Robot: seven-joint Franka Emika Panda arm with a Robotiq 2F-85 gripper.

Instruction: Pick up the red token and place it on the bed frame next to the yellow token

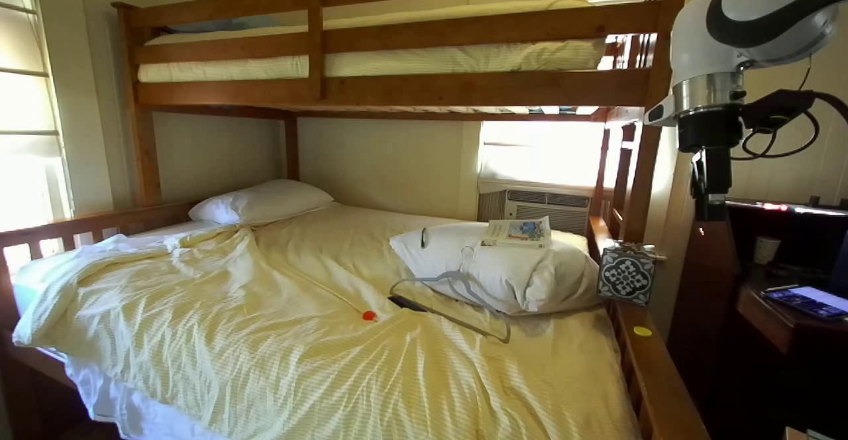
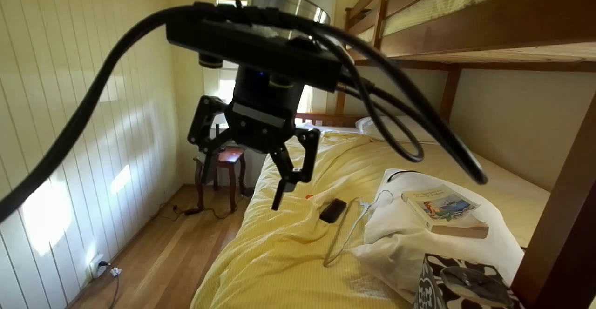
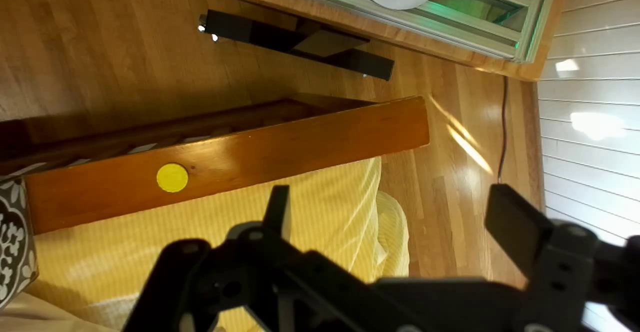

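The red token (image 1: 369,315) lies on the yellow blanket, left of the grey hanger; it also shows in an exterior view as a small speck (image 2: 309,197). It is out of the wrist view. The yellow token (image 1: 642,331) lies flat on the top rail of the brown wooden bed frame (image 1: 662,380). In the wrist view the yellow token (image 3: 172,177) sits on the bed frame rail (image 3: 310,137). My gripper (image 2: 242,192) is open and empty, high in the air. In the wrist view its fingers (image 3: 390,204) stand wide apart over the blanket edge and floor.
A patterned box (image 1: 627,274) stands at the rail near the yellow token. A pillow (image 1: 497,264) with a book (image 1: 517,232), a grey hanger (image 1: 464,307) and a dark object (image 2: 333,211) lie on the bed. The upper bunk rail (image 1: 483,89) hangs above.
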